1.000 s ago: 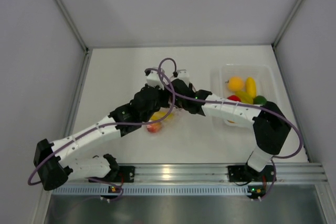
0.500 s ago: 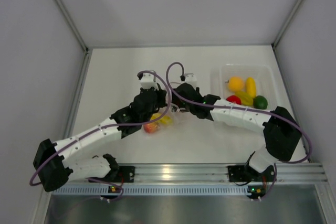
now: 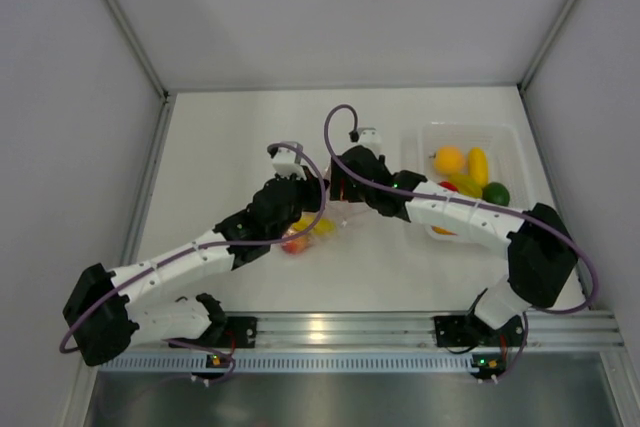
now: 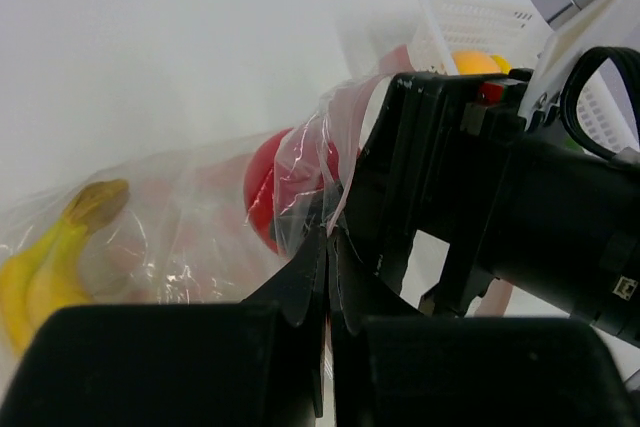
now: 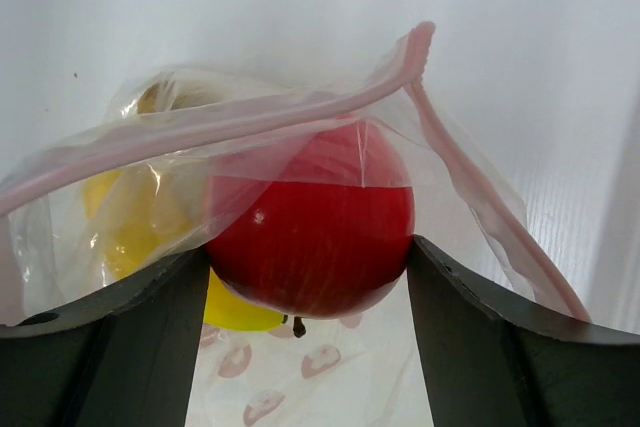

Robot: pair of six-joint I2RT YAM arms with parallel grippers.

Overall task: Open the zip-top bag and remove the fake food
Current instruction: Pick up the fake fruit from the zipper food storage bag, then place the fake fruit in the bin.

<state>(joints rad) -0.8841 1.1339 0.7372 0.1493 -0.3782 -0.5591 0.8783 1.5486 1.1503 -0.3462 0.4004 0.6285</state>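
Observation:
The zip-top bag lies crinkled on the white table, and its pink zip strip is parted. My left gripper is shut on a fold of the bag's film near the mouth. My right gripper reaches into the mouth with its fingers pressed against both sides of the red apple. The apple's upper half is still under the film. Yellow bananas lie deeper in the bag. From above, both wrists meet over the bag and hide most of it.
A clear rigid tray stands at the right. It holds an orange, a yellow piece, a green lime and a red piece partly under my right arm. Grey walls close in the table on the left, back and right.
The right wrist has shifted slightly right and toward the far side over the bag. The right arm's elbow has swung right. The left gripper has stayed shut throughout.

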